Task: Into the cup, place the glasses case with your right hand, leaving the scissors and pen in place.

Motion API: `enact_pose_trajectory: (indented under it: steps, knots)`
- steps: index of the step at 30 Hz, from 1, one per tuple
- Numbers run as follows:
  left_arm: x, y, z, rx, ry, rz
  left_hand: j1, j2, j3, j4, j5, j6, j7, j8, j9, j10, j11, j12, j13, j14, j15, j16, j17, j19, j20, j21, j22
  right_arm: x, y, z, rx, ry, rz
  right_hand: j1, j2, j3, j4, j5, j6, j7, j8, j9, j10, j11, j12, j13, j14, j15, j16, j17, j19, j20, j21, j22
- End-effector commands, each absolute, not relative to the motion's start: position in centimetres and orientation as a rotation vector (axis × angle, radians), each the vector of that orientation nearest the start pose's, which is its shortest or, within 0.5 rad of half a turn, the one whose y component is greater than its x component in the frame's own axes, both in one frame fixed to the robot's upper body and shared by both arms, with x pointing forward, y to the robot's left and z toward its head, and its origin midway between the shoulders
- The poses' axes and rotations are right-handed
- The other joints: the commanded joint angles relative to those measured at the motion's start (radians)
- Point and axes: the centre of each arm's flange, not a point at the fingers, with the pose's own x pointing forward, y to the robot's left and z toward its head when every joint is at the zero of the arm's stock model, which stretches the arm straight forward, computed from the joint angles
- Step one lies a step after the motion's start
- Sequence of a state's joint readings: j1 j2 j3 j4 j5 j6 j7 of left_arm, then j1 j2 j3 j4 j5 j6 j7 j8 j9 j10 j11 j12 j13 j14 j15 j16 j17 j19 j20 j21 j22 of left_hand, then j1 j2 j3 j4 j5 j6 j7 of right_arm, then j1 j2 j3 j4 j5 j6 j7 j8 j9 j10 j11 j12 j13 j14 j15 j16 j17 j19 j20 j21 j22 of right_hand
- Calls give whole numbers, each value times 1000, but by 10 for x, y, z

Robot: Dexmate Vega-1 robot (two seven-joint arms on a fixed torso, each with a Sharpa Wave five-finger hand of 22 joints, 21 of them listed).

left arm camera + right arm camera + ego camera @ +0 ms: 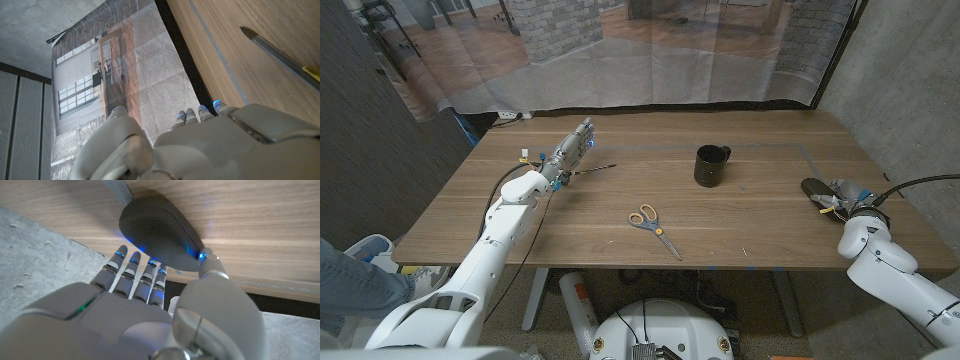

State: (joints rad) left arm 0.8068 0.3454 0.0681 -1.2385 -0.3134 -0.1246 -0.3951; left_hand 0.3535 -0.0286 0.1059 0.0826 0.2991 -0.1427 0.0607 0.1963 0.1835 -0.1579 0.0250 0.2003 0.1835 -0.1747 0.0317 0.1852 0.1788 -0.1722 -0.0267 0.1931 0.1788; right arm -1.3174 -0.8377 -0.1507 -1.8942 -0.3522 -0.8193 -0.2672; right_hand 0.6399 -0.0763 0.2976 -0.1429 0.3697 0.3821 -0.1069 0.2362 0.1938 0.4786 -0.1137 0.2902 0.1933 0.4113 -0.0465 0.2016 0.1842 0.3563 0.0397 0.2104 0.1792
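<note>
Glasses case point(159, 234): dark, smooth, rigid oval shell, probably light and slippery; lies at worktop point(740, 215) right edge. Right robot hand point(150, 310) open, fingers reaching it. Grip across narrow sides.

The head camera looks down from above the near edge over the whole table point(620, 200), backdrop at twelve o'clock. The left wrist camera sits close behind the left hand point(200, 145), sharing the pen point(280, 55). The right wrist camera hugs the right hand point(150, 310), sharing the glasses case point(157, 235).
</note>
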Motion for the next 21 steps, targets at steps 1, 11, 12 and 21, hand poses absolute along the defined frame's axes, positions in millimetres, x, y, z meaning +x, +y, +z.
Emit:
enact_pose_trajectory:
  steps: [1, 11, 12, 21]
  knots:
    - [664, 311, -7, 136, -538, -326, 7, 2, -2, 1, -5, 2, -2, 1, 3, 1, -5, 2, 3, -37, -6, 2, 4, -46, 3, 8, 4, 536, -455, -115, -1127, 112, -622, 3, -6, -1, 3, -2, 12, 13, 0, 5, 26, 1, 8, 3, 39, -66, 9, 3, 19, -5, 0, 4]
    - [666, 311, -9, 132, -536, -329, 8, 3, -4, 1, -6, 3, -2, 1, 3, 1, -6, 2, 3, -37, -7, 2, 4, -46, 6, 8, 4, 539, -452, -117, -1131, 101, -659, 67, 30, 25, -3, -7, 133, -6, 31, 10, 177, -41, 60, 13, 170, -108, 34, 8, 85, -44, 13, 5]
    - [666, 311, -9, 131, -536, -328, 8, 4, -4, 1, -6, 3, -2, 1, 3, 1, -6, 2, 3, -38, -7, 2, 4, -46, 6, 8, 4, 539, -452, -117, -1125, 108, -670, 77, 36, 29, -3, -9, 166, -9, 41, 12, 204, -42, 71, 17, 191, -115, 37, 8, 92, -49, 13, 5]
    - [666, 312, -13, 127, -530, -325, 9, 5, -6, 1, -6, 2, -2, 0, 3, 1, -6, 2, 3, -38, -8, 2, 4, -47, 6, 8, 4, 544, -448, -116, -1140, 98, -683, 156, 71, 54, -8, -35, 334, -53, 99, 30, 379, -80, 139, 35, 313, -147, 50, 7, 142, -82, 16, 6]
